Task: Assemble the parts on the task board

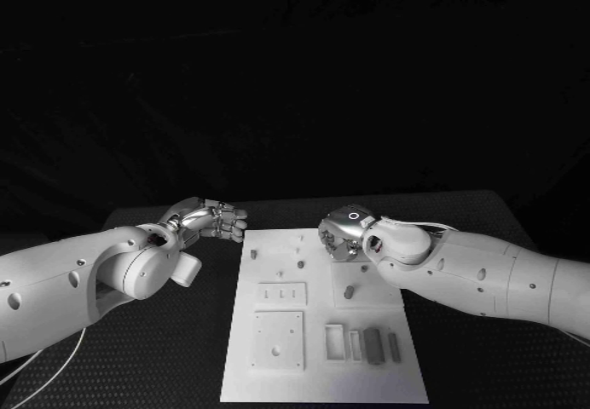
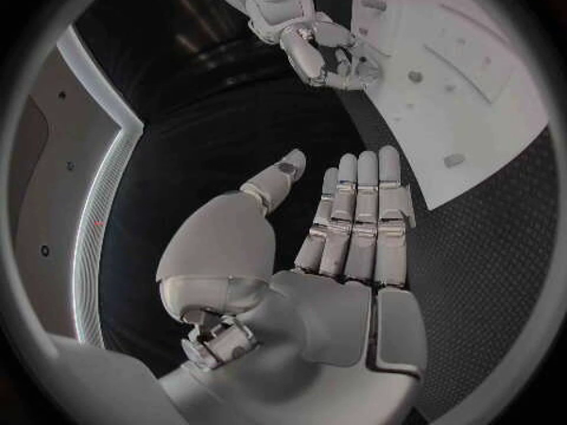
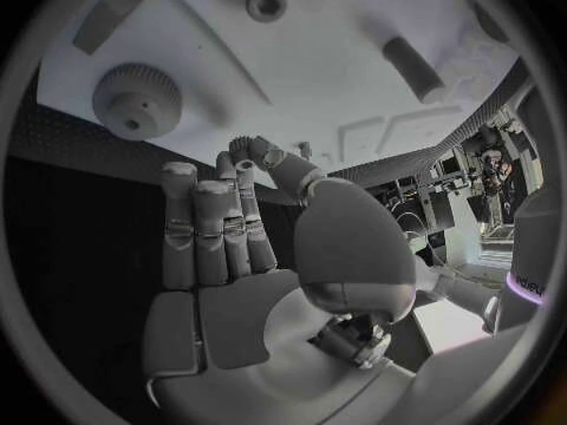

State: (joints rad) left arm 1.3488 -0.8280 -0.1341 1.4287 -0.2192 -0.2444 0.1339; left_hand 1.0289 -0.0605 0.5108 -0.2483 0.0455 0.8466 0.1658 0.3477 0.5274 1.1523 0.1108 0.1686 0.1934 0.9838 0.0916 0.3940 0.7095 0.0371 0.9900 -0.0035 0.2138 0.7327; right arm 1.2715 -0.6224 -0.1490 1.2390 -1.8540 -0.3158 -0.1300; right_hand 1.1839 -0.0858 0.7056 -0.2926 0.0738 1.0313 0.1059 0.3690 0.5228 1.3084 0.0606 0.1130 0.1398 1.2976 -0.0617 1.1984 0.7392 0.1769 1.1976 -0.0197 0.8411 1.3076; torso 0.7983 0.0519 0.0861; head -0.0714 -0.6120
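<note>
A: White task board (image 1: pixel 322 375) sits at table centre; grey parts (image 1: pixel 373 345) lie on it toward 5 o'clock.
B: Hands?
A: Left hand (image 1: pixel 211 219) at the board's 10 o'clock, fingers straight, empty. Right hand (image 1: pixel 343 236) over the board's far end, fingers curled, most likely holding a small part.

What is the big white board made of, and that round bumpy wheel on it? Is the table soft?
The flat white task board looks like smooth matte plastic: even colour, no shine. The round grey toothed gear seems to be dull plastic too, though it could be metal. The black table shows a fine dotted texture, perhaps a rubbery mat.
</note>
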